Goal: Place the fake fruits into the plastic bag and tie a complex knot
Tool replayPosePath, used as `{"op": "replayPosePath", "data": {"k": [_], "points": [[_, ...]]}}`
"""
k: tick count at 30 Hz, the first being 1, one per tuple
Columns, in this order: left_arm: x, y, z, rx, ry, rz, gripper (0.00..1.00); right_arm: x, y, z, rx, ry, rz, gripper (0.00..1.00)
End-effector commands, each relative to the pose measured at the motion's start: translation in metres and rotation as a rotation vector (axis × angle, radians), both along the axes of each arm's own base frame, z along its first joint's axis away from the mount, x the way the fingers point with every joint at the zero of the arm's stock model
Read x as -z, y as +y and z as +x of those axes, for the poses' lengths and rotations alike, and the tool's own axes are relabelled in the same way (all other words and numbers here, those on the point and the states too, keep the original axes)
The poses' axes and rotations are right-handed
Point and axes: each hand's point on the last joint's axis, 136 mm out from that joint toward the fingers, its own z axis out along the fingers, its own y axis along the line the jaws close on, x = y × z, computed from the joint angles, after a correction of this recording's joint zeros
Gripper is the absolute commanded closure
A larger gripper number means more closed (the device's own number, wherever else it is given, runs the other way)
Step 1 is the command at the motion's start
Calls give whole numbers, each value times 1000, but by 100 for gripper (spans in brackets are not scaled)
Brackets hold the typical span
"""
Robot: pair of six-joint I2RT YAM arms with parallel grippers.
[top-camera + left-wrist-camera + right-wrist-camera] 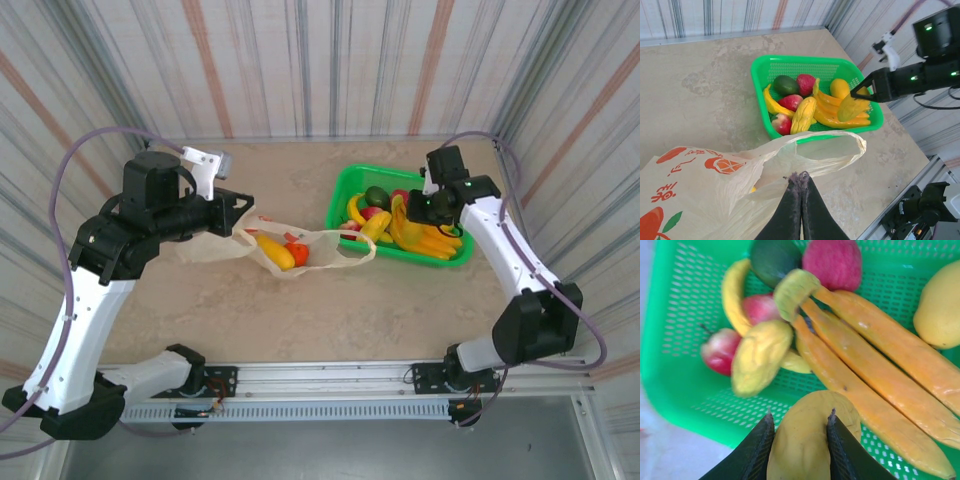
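The plastic bag (318, 240) lies mid-table, cream with red prints, mouth facing the basket. Inside it are a yellow fruit (275, 252) and a red one (298, 253). My left gripper (802, 176) is shut, pinching the rim of the bag (705, 200) and holding it up. Over the near right part of the green basket (675, 340), my right gripper (800, 415) is shut on a yellow fruit (807, 440). From the left wrist, that gripper (860, 95) and its yellow fruit (852, 107) hang just above the bananas (835, 115).
The green basket (345, 185) at the back right holds several more fruits: orange-yellow bananas (875, 360), a dark green one (772, 260), red ones (832, 262) and a yellow one (940, 305). One bag handle loop (855, 145) stretches toward the basket. Striped walls enclose the table.
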Motion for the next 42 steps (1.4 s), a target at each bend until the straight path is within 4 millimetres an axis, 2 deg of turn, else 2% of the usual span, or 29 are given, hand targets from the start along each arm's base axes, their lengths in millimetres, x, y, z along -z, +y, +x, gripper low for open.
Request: {"op": "replayPosePath", "data": {"k": [1,5,8,11,13,16,20,25,29,34,39,41,42], "points": [[-2,0,0,6,-21,17,100,-75,25,-8,-64,-137,177,70],[-3,-2,3,7,-18,16,100,-140,64,-23,-187,-253,377,70],[-3,-3,4,9,-15,17,100,-178,95,-39,-291,-331,506,70],[-1,-3,6,6,-11,20,100,-203,120,-57,-386,-378,600,70],[0,-4,7,6,-7,21,100,-208,137,-67,-448,-372,675,71],[-1,-4,7,3,-9,20,100,-199,161,-81,-520,-341,724,71],[0,-4,7,4,-7,19,100,-173,185,-92,-568,-302,743,70],[-1,-6,7,11,-3,11,100,-135,214,-86,-583,-271,719,70],[-3,-6,6,11,-5,7,100,-114,240,-76,-576,-305,693,71],[-6,-6,6,8,-9,-2,100,-96,286,-64,-567,-438,658,71],[-8,-3,12,-19,-22,2,100,-85,350,-49,-555,-573,717,71],[-9,0,15,-36,-23,7,100,-71,372,-45,-561,-571,717,71],[-9,2,17,-48,-28,13,100,-61,382,-44,-564,-562,710,67]]}}
